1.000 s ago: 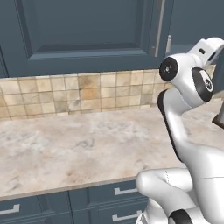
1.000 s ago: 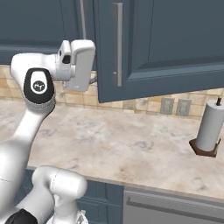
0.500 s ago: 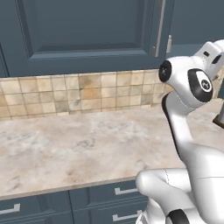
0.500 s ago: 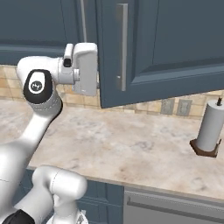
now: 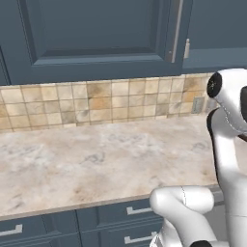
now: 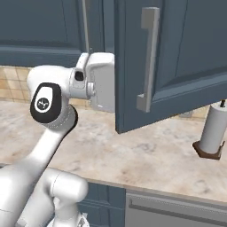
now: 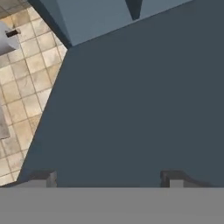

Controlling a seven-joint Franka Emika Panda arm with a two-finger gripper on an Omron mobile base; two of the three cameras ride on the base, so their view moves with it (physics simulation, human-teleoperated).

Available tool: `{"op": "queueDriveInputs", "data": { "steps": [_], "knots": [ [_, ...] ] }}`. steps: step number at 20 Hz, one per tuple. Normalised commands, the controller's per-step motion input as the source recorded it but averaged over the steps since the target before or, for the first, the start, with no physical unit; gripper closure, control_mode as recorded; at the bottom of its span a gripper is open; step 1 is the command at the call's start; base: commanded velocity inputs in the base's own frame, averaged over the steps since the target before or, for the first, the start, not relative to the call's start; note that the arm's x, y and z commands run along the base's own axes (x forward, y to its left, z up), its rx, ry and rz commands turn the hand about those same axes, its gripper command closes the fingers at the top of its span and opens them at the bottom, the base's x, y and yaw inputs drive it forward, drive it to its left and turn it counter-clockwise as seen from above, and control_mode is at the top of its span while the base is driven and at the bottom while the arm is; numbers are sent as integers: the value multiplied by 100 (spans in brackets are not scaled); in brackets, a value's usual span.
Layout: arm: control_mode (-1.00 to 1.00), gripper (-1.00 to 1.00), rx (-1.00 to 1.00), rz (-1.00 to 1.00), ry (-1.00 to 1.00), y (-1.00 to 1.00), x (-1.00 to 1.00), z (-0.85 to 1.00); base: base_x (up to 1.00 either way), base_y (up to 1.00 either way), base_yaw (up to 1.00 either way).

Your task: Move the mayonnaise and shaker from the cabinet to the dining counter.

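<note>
Even, shadowless rendered light; soft, slightly blurred edges.

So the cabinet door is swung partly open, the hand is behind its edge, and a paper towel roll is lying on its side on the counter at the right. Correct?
Not quite: the paper towel roll stands upright on its dark holder, as the right base view shows. The rest holds: the cabinet door is swung partly open and the hand sits behind its edge.

Tan tiled backsplash [image 5: 96,103] above a marble-look counter [image 5: 91,164] (blue-grey drawers [image 5: 111,222] below), paper-towel holder [image 6: 213,133] at right.
</note>
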Motion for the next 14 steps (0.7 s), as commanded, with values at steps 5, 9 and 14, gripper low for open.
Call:
{"op": "queueDriveInputs", "data": {
  "steps": [5,9,14],
  "knots": [
    [-100,-100,4,-14,0,-100,-97,-21,0,0,0],
    [-100,-100,7,-10,0,-100,-51,-21,0,0,0],
    [-100,-100,7,-2,0,-100,-7,-16,0,0,0]
  ]
}}
